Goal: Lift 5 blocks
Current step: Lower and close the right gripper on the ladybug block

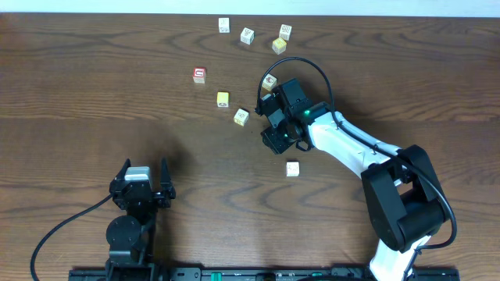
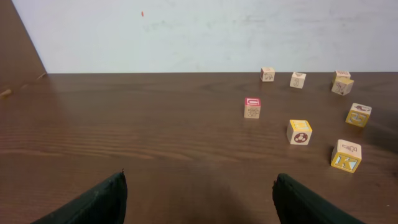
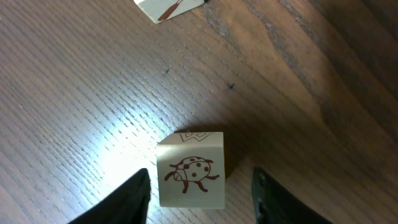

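Looking down through the right wrist camera, I see my right claw [image 3: 199, 202] with its two fingers apart, one on each side of the ladybug block [image 3: 191, 171]. The block sits flat on the table [image 1: 78, 94]. A strip of wood shows between it and one finger, so nothing is squeezing it yet. My left claw [image 2: 199, 196] is wide apart and holds nothing. It is raised near my edge of the table, well away from the work. From above, all the other blocks [image 1: 247, 35] I can see rest on the wood too. So I think no block is up in the air right now, and I cannot tell how many of the five are done. This one needs a squeeze and then a lift. Room is good: bare wood lies around the ladybug block, and the next cream block [image 3: 163, 7] is well ahead of the fingers. The farthest blocks sit close to the far edge, so I would go gently there. The red-topped cube [image 1: 199, 75] is not mine to lift.
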Available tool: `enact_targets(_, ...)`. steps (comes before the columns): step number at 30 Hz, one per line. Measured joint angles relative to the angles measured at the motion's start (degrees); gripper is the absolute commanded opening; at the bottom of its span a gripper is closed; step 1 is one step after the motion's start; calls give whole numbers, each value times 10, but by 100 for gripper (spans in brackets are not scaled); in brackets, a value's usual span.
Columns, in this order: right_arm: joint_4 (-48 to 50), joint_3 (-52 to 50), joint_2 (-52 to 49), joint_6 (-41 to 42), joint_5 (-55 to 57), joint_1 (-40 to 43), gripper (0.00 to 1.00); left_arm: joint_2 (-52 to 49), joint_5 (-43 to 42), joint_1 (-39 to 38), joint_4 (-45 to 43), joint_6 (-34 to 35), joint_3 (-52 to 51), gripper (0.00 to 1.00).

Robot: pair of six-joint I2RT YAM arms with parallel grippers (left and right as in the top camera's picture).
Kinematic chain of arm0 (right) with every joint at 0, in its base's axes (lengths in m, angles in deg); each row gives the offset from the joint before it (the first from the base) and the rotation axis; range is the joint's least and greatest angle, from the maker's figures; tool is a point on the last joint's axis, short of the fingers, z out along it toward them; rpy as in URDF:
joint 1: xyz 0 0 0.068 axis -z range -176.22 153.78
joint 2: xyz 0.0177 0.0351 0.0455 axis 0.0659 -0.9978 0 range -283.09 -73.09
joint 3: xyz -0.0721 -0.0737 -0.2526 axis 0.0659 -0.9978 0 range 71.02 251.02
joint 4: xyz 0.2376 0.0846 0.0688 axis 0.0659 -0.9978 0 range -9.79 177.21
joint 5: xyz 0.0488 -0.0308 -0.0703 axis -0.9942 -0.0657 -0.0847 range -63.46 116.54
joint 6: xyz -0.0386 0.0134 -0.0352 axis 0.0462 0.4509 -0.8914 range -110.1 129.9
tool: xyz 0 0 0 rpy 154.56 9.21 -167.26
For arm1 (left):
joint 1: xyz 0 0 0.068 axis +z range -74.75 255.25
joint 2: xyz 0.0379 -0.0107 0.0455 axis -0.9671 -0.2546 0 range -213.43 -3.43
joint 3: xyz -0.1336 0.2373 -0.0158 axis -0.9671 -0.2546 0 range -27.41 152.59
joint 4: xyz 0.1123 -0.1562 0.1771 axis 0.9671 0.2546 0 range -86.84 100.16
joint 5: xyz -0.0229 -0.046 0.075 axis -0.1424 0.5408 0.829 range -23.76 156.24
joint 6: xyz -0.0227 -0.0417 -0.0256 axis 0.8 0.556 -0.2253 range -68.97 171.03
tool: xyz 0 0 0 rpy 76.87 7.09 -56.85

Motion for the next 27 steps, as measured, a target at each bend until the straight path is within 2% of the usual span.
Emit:
enact_targets(3,-1,0,0,-7,0,0,40,0,0,0,0,0,0,75)
enact_targets(10,-1,0,-1,-10,1,0,49,0,0,0,0,0,0,75)
enact_targets(13,-1,0,-1,-11,2,-3,49,0,0,0,0,0,0,75)
enact_targets(21,-1,0,-1,-17,2,-15,38,0,0,0,0,0,0,75)
enact_targets(27,0,0,-1,-17,3,-15,37,0,0,0,0,0,0,75)
